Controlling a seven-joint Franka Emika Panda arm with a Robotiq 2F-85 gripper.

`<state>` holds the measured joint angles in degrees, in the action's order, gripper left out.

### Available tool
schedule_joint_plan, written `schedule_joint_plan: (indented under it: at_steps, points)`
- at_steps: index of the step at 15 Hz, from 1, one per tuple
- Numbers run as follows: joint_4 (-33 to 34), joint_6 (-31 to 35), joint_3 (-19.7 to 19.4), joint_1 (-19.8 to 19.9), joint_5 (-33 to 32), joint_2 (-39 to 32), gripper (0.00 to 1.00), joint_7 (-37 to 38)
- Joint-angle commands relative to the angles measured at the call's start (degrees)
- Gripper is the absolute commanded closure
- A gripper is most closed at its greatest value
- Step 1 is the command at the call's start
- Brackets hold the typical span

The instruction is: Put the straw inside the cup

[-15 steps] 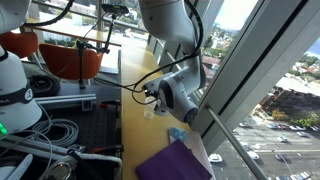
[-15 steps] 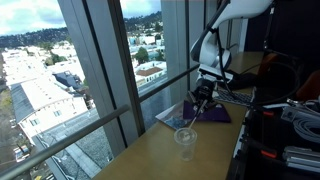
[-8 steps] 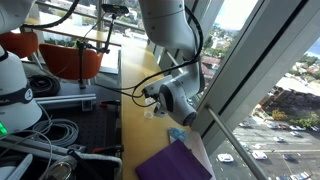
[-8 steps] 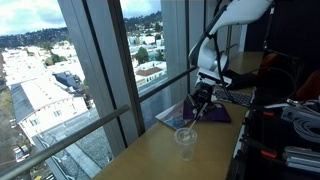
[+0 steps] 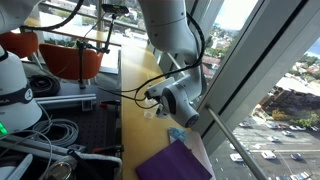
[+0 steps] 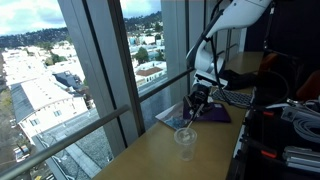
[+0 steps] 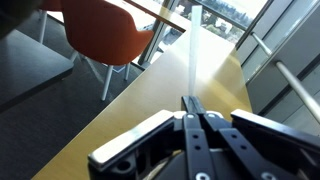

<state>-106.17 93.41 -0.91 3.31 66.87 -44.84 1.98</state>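
My gripper is shut on the straw, a thin pale stick that runs straight out from the fingertips over the yellow table. In an exterior view the gripper hangs tilted just above and behind the clear cup, which stands upright on the table near the window. The straw slants down from the jaws toward the cup's rim; I cannot tell whether its tip is inside. In an exterior view the gripper points away from the camera and the cup is visible near it.
A purple cloth and a small blue object lie on the table by the window. Window frame bars run along the table's edge. An orange chair and black cables are off the table's side.
The gripper with the straw has shifted slightly lower and closer to the cup. The cup has not moved.
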Motion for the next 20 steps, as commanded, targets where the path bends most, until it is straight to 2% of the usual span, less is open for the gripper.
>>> schedule_joint_plan:
  at_steps: [1, 10, 20]
  points:
    - [2.5, -2.1, 0.2, 0.5, 0.9, -2.2, 1.0, 0.0]
    - [4.0, -1.2, 0.1, 0.2, 1.3, -4.4, 1.0, 1.7]
    - [-0.2, 0.4, -0.2, -1.1, 1.1, 0.0, 1.0, 2.4]
